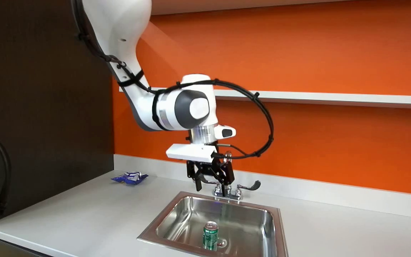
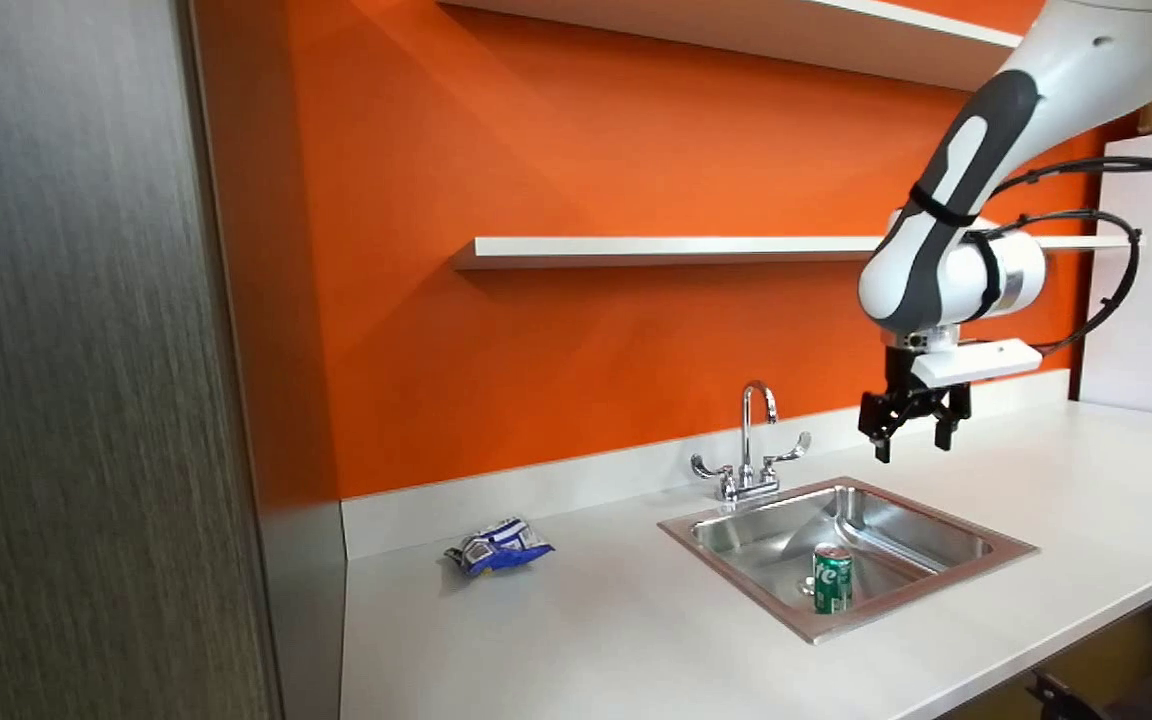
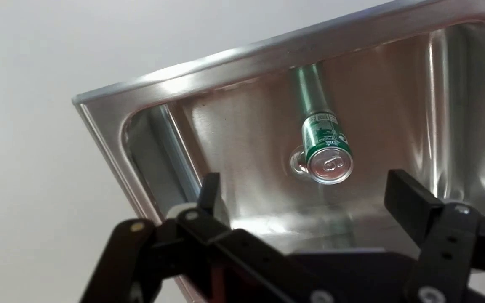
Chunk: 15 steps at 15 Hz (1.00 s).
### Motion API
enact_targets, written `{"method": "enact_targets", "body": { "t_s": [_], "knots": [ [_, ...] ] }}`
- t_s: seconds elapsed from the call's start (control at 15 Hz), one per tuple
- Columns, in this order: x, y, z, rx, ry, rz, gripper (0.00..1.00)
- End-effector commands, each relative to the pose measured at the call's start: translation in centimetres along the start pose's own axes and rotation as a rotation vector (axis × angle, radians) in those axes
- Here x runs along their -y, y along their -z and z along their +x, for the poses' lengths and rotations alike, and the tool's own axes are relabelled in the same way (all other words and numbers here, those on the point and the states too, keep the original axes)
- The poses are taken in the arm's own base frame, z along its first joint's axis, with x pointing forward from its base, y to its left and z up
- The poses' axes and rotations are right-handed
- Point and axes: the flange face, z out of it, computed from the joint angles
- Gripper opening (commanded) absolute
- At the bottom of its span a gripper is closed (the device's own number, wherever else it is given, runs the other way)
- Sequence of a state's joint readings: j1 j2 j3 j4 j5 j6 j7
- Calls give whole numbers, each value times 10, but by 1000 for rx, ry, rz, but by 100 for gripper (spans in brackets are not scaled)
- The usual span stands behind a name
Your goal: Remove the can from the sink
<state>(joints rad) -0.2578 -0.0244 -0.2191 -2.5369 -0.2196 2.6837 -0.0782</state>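
green can (image 3: pixel 326 143): stood upright on the bottom of the steel sink (image 1: pixel 162 218), silvery top (image 3: pixel 331 165) facing up; in the wrist view it was just beside the drain (image 3: pixel 296 162) and hid part of it.
steel sink: sat let into the white surface (image 2: pixel 536 650); its bare metal gave me back a green reflection of the can.
end effector (image 2: pixel 913 448): mine hung higher than the sink, pointing down, its black fingers (image 3: pixel 409 206) spread wide and well apart from the can; whether it was straight over the can, i could not tell.
my arm (image 1: pixel 146 107): white and dark grey, it reached down from above in both exterior views, a black cable (image 1: pixel 269 123) looping out beside it.
two-handled faucet (image 2: pixel 747 440): chrome, it stood at the sink's far edge in both exterior views; in an exterior view my end effector (image 1: pixel 211 191) partly hid it.
blue packet (image 2: pixel 501 547): lay crumpled on the surface, well apart from the sink, on the side toward the dark panel (image 1: pixel 45 89).
orange wall (image 2: pixel 556 360): stood behind the surface, with a white shelf (image 2: pixel 676 247) running along it.
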Motion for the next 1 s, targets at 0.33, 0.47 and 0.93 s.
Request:
{"method": "enact_targets", "body": {
  "t_s": [0.33, 0.47, 0.93],
  "knots": [
    [17, -86, 25, -12, -105, 44, 100],
    [22, -102, 28, 3, -111, 52, 100],
    [35, -139, 42, 38, -98, 55, 100]
  ]
}}
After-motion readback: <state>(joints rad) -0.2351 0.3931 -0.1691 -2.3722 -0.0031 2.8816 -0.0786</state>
